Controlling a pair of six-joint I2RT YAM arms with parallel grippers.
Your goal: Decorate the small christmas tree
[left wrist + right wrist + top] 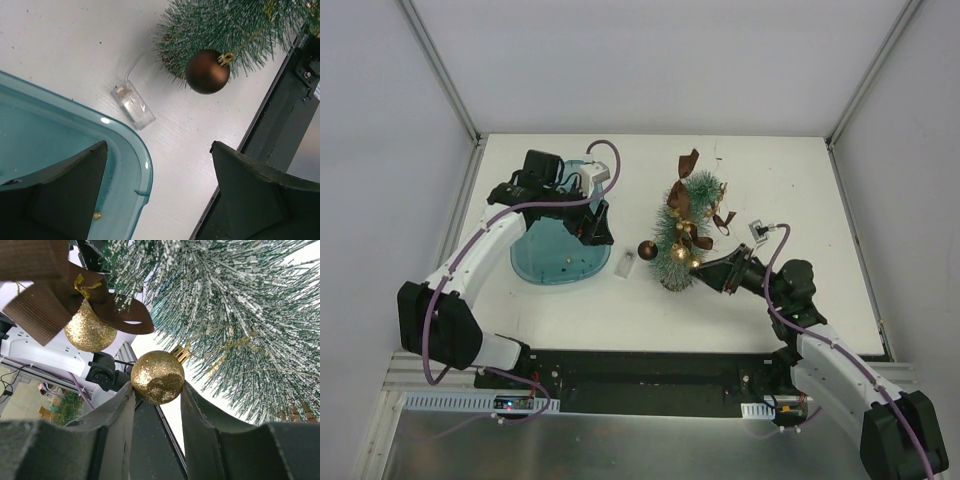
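- small christmas tree [685, 235]: frosted green bristles, brown base. Mid-table, right of the tray, base end toward the near edge in the overhead view. Upright or leaning: cannot tell. Hung with brown ribbon and gold baubles.
- right gripper [157, 385]: reaching in from the right at the tree's lower branches. Fingers partly closed, one pressed on either side of the gold ball.
- gold ball [157, 376]: glittered, gold cap, seated between the right fingers, just under the bristles.
- second gold ball [90, 332]: glittered, hanging beneath the bow, left of the gripped one in the right wrist view.
- bow [45, 295]: brown ribbed ribbon, tied with gold cord.
- left gripper [159, 147]: fingers spread wide, nothing between them. Hovering above the tray's corner nearest the tree, one finger over the tray, the other over bare table.
- tray [142, 160]: teal see-through plastic, rounded corners, on the table left of the tree.
- bead [96, 215]: tiny, gold, lying inside the tray.
- brown ball [207, 71]: matt, gold cap, at the tree's lower left edge, touching the bristles.
- battery box [134, 105]: small, clear plastic, thin wire leading toward the tree. Lying flat between tray and tree, apart from both.
- table [800, 180]: white, flat.
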